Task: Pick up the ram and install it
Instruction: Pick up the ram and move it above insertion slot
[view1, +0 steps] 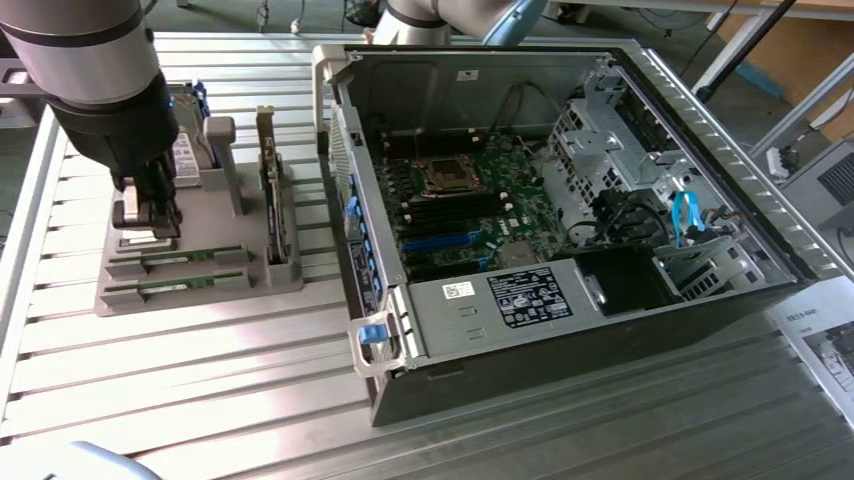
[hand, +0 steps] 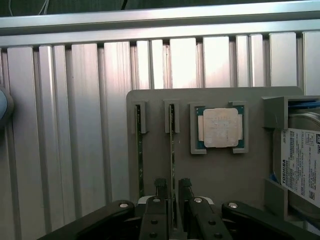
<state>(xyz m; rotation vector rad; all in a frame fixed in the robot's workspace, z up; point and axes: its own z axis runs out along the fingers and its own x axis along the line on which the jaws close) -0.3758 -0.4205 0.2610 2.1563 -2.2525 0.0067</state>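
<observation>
Bright glare streaks the slatted table (view1: 200, 340); the computer case (view1: 441, 90) interior sits dim, softly shadowed.

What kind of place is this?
Probably a robotics lab or test bench for computer assembly: a robot arm's gripper hangs over a grey holder of loose parts, including ram sticks and a processor chip, beside an opened computer case on a slatted metal table.

Seen from my remote console: the arm (view1: 94, 90) masks part of the grey holder (view1: 174, 275) by the desk's edge. The pincer (hand: 173, 186) covers one end of the ram (hand: 173, 145). The hard drive (hand: 300, 165) runs off the wrist view, and its label's small print is unreadable.
</observation>
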